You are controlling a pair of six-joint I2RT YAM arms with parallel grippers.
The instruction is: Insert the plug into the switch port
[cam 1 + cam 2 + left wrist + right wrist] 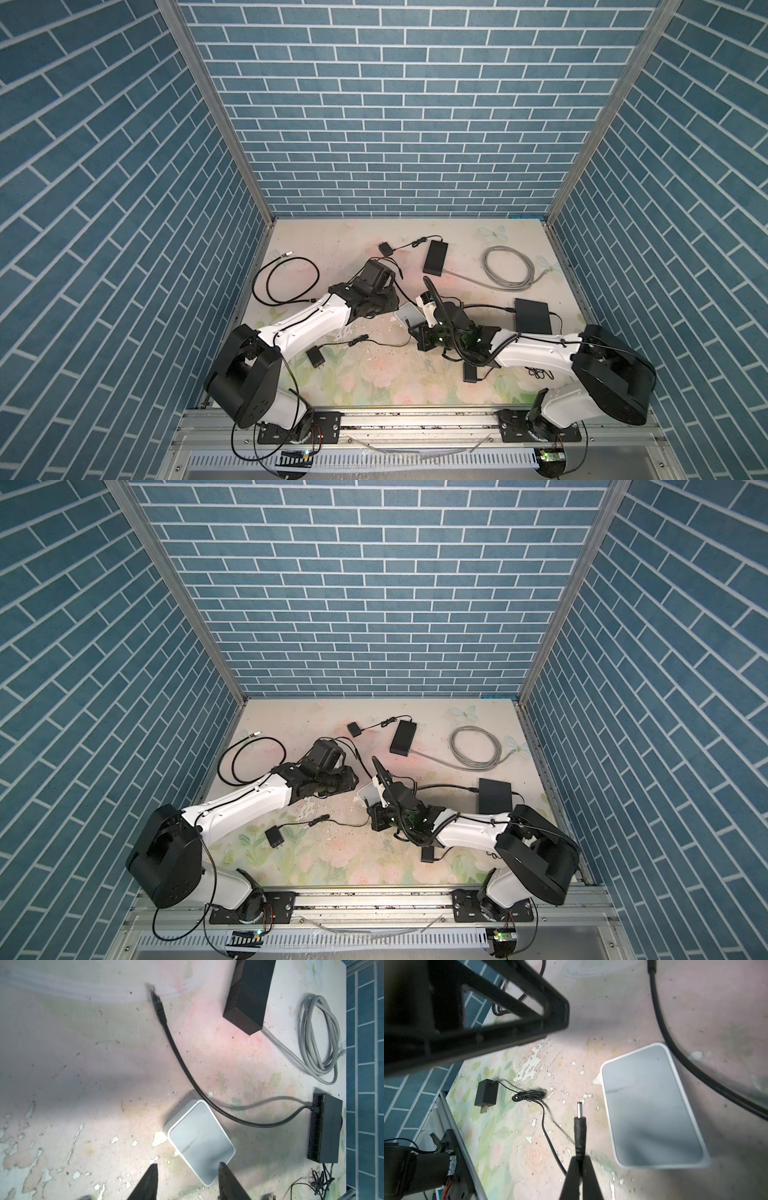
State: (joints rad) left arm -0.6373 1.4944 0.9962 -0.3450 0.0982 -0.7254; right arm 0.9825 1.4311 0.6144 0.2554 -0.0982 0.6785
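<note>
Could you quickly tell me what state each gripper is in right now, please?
Left gripper: open, fingers apart, gripping nothing.
Right gripper: closed on the black barrel plug.

The left arm (307, 322) and right arm (536, 353) have white tubes and big round black joints. Thin black cables run along them. Black base plates (328, 432) have small screws. The right gripper (580, 1158) is black and pointy.
</note>
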